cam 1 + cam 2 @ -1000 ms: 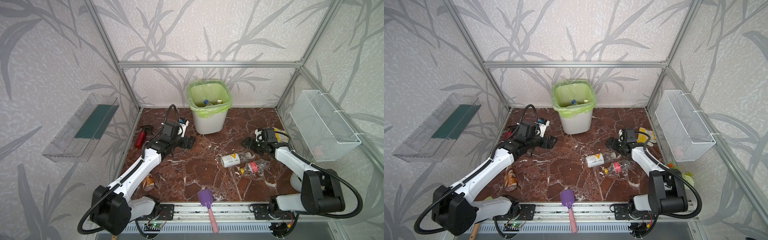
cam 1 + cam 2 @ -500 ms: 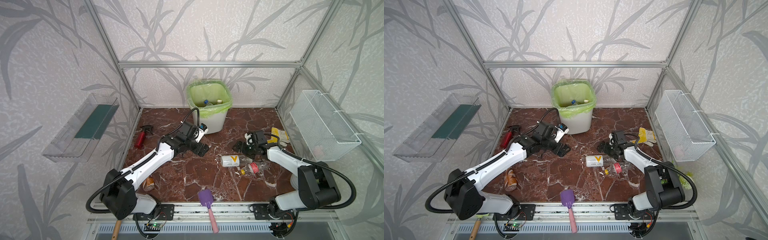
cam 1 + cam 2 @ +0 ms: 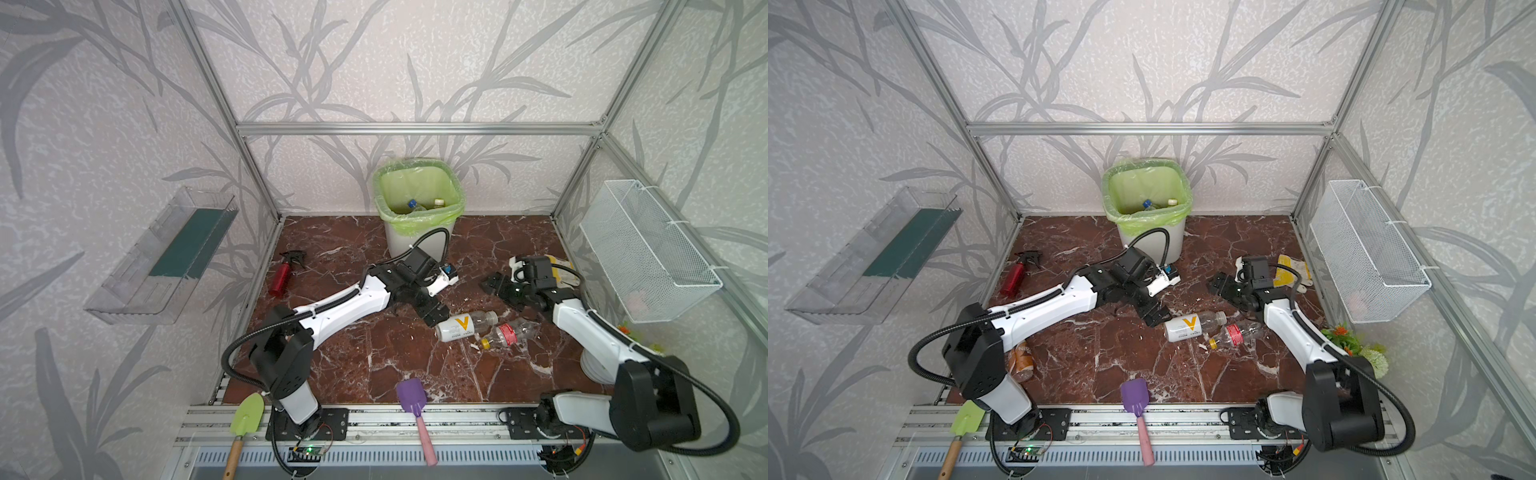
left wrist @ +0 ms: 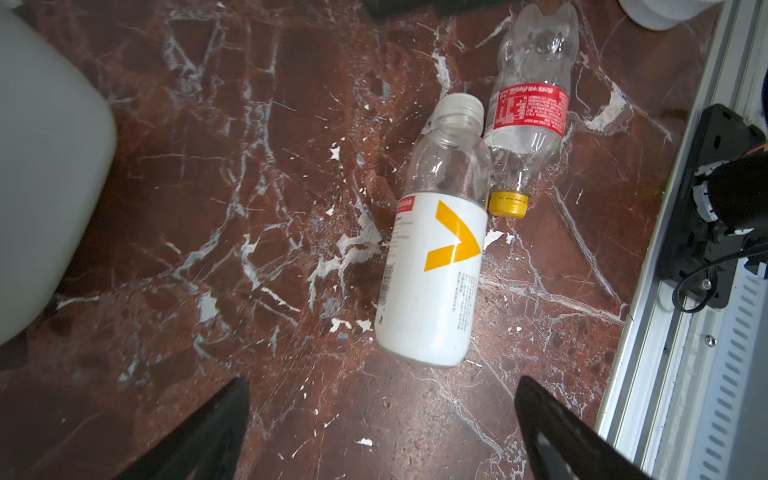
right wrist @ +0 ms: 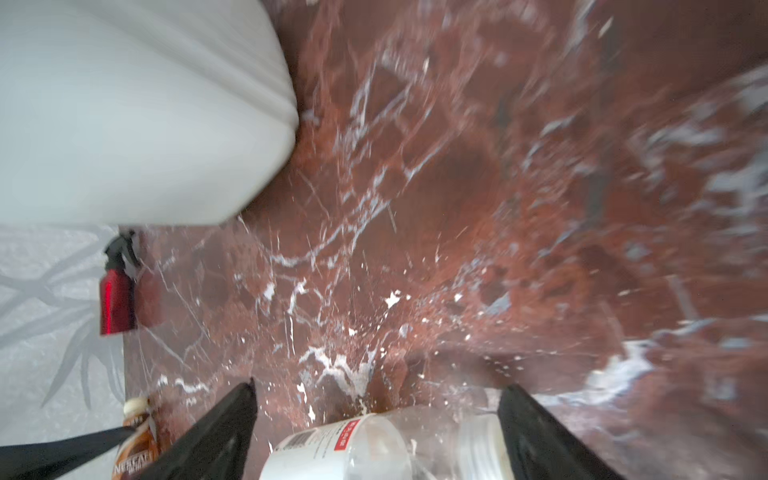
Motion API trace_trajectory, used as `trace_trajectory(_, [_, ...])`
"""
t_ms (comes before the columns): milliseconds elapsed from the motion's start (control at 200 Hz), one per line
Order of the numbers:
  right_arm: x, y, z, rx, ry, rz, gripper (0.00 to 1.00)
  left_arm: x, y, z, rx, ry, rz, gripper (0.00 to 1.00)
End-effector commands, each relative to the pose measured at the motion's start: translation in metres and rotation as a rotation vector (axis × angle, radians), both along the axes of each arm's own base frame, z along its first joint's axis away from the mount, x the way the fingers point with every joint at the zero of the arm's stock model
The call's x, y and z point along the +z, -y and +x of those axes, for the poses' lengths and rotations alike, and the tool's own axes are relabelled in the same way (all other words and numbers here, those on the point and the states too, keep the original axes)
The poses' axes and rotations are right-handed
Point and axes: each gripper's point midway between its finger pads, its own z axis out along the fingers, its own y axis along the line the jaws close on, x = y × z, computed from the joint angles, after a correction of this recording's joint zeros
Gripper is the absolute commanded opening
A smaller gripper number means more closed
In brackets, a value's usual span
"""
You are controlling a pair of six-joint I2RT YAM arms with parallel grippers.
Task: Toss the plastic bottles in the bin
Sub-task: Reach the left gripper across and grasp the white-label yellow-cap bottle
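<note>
Two plastic bottles lie side by side on the marble floor: a white-labelled one with an orange chevron (image 3: 457,328) (image 3: 1185,326) (image 4: 436,270) and a clear one with a red label and yellow cap (image 3: 505,334) (image 3: 1233,334) (image 4: 528,108). My left gripper (image 3: 430,311) (image 3: 1152,313) (image 4: 382,380) is open just short of the white-labelled bottle's base. My right gripper (image 3: 505,291) (image 3: 1227,289) (image 5: 378,384) is open and low, just behind that bottle's cap end (image 5: 365,449). A brown coffee bottle (image 3: 1021,359) (image 5: 137,440) lies by the left arm's base. The bin (image 3: 417,232) (image 3: 1150,237) holds two capped bottles (image 3: 412,203).
A red spray bottle (image 3: 281,277) lies at the back left and a yellow pouch (image 3: 1289,272) behind the right wrist. A purple scoop (image 3: 411,401) and a green trowel (image 3: 248,417) rest on the front rail. A wire basket (image 3: 648,253) and a clear tray (image 3: 166,257) hang on the walls.
My left arm has swung from beside the spray bottle rightward to the two bottles and its jaws have opened wider. My right gripper is in nearly the same place as before.
</note>
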Motion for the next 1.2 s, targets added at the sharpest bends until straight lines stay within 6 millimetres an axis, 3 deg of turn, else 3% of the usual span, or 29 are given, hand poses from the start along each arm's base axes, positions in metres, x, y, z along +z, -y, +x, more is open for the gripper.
trace_trajectory(0, [0.034, 0.032, -0.004, -0.066, 0.090, -0.053, 0.92, -0.015, 0.020, -0.013, -0.137, -0.002, 0.051, 0.99])
trace_trajectory(105, [0.053, 0.048, -0.009, -0.104, 0.142, -0.068, 0.92, -0.030, 0.031, -0.014, -0.164, -0.022, 0.073, 0.99])
trace_trajectory(240, [0.060, 0.051, -0.008, -0.111, 0.179, -0.057, 0.92, -0.061, 0.039, -0.013, -0.194, -0.060, 0.190, 0.98])
trace_trajectory(420, [0.053, 0.046, -0.004, -0.088, 0.185, -0.032, 0.92, -0.078, 0.056, 0.006, -0.123, -0.027, 0.214, 0.95])
trace_trajectory(595, [0.045, 0.048, -0.004, -0.091, 0.187, -0.040, 0.92, -0.105, 0.049, 0.028, -0.061, 0.043, 0.345, 0.87])
trace_trajectory(920, [0.037, 0.049, 0.001, -0.097, 0.180, -0.041, 0.92, -0.112, 0.034, 0.038, -0.011, 0.101, 0.402, 0.71])
trace_trajectory(1195, [0.030, 0.050, 0.000, -0.101, 0.169, -0.044, 0.92, -0.083, 0.038, 0.045, 0.032, 0.161, 0.322, 0.54])
